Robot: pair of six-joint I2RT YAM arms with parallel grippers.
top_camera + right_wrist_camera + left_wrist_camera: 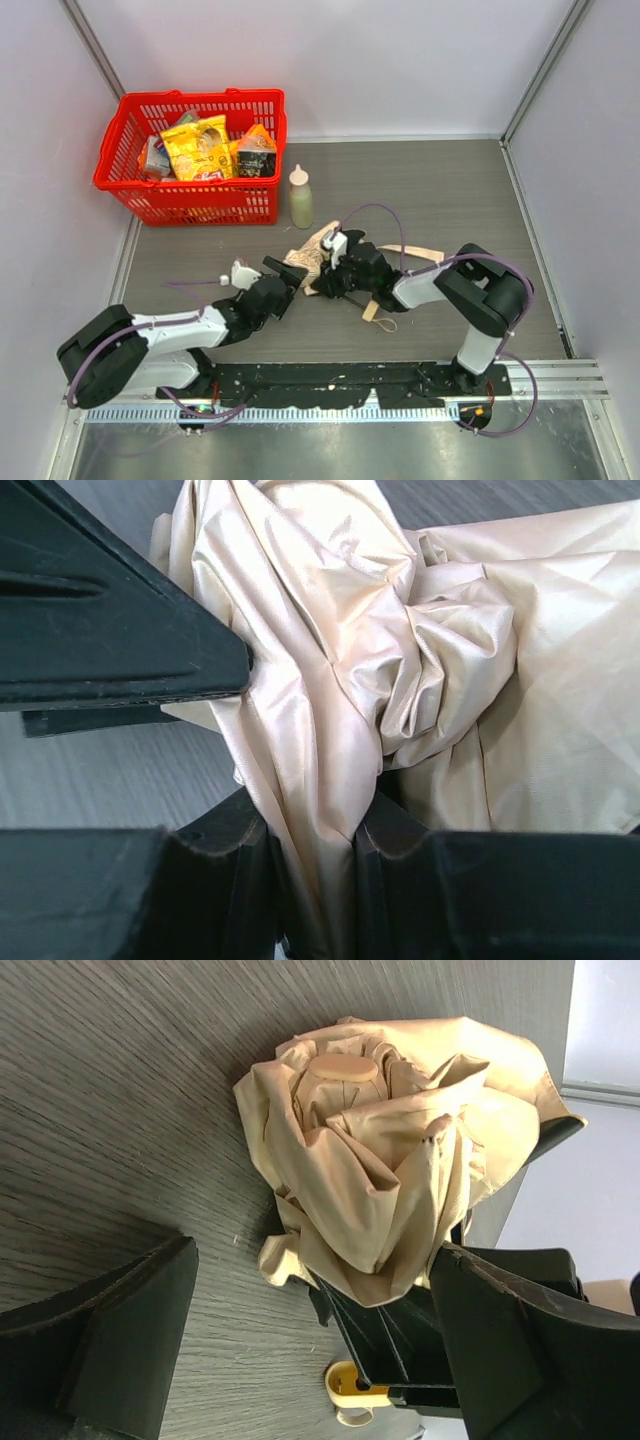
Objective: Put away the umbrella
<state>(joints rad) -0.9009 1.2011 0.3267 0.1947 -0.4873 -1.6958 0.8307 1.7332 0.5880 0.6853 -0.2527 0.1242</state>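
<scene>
Left wrist view shows the umbrella (390,1160) as a crumpled beige bundle with a round cap on top. It lies on the grey table (120,1090), ahead of the wide-spread fingers of the left gripper (315,1265). The right wrist view shows the right gripper (315,880) pinching a fold of its fabric.

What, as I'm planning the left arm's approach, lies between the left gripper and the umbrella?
Left wrist view: bare table, plus the right gripper pinching the umbrella by its fabric.
</scene>
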